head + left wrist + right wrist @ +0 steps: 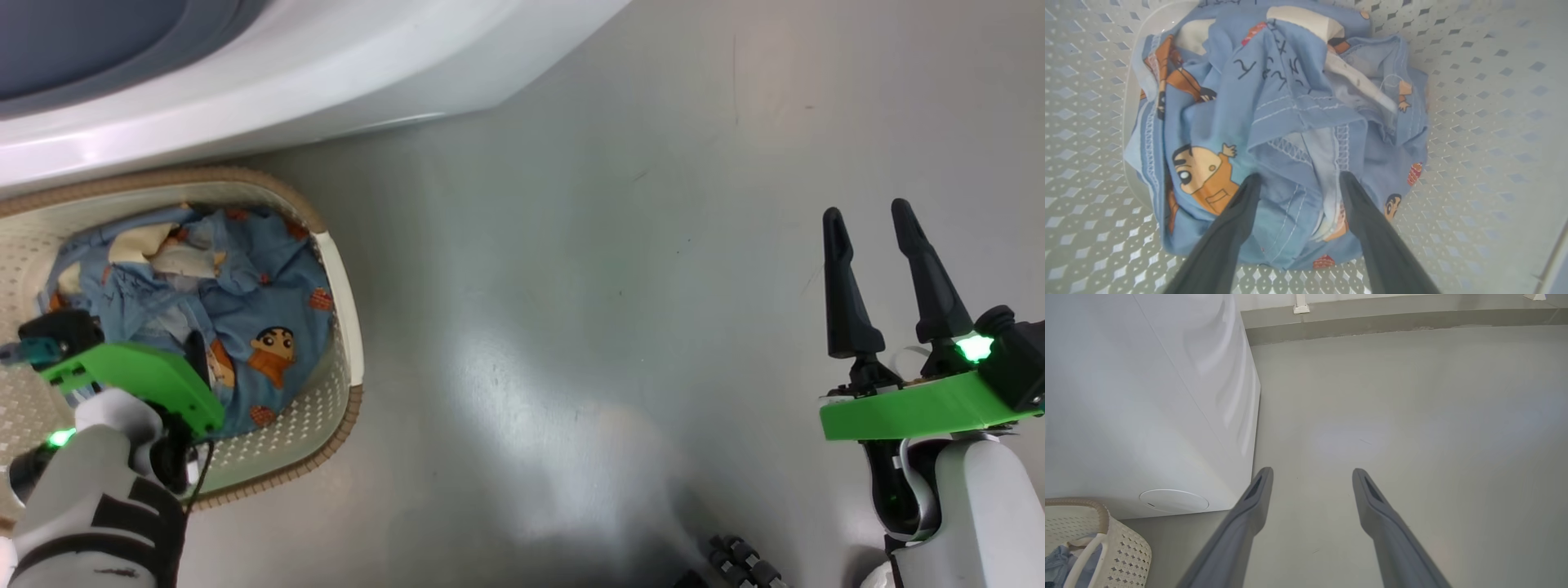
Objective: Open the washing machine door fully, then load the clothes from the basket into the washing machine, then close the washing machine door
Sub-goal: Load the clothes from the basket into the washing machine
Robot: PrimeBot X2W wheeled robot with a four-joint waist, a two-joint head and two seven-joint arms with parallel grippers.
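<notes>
— Loading seems to be the step in hand, wouldn't you say? The left gripper [1299,177] is down inside the basket [347,327], right over the clothes [1290,102].

— I'd agree. The blue heap lies on the basket's bottom, bunched against one wall. The basket stands on the floor [612,286], tight against the lower front edge of the washing machine [326,73]. How the door stands, I cannot tell.

— And the left fingers [1237,212]?

— Spread wide, one tip on each side of a pale stitched fold in the middle of the heap. The tips look to be at the fabric, perhaps just pressing it, but nothing is pinched between them.

— So what does the next move call for?

— In my judgement, sinking a little deeper and closing on that fold, so that a good bunch comes up and not one loose layer. The cloth is soft and crumpled and could slip or trail over the basket's rim.

— And the right gripper [867,211]?

— It hangs over bare floor, well apart from the basket, its fingers parted wide and empty.
</notes>
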